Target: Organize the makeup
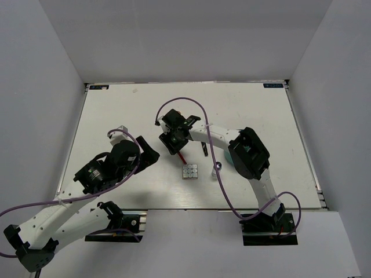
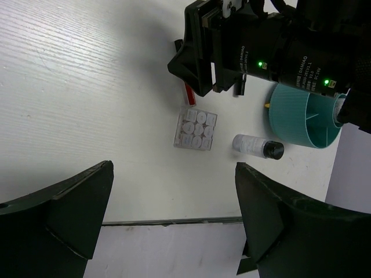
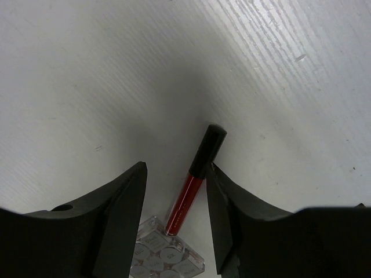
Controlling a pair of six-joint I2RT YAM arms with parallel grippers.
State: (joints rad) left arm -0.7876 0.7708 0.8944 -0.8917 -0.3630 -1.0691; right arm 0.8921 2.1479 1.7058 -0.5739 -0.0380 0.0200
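A thin red-and-black lip-gloss tube [image 3: 196,179] lies flat on the white table, its black cap pointing away. My right gripper [image 3: 177,168] hangs low over it, open, with the tube between the fingers close to the right one and a gap on the left. From above, the tube [image 1: 182,156] pokes out below the right gripper [image 1: 175,145]. The square palette with white pans [image 2: 196,130] lies just beyond the tube's red end. A clear vial with a dark cap [image 2: 258,146] lies to its right. My left gripper [image 1: 152,155] is open and empty, left of these.
The teal round divided tub [image 2: 304,119] stands beside the vial, partly under the right arm. A small black tube [image 1: 204,152] lies near the right forearm. The table's near edge [image 2: 174,220] runs just below the left fingers.
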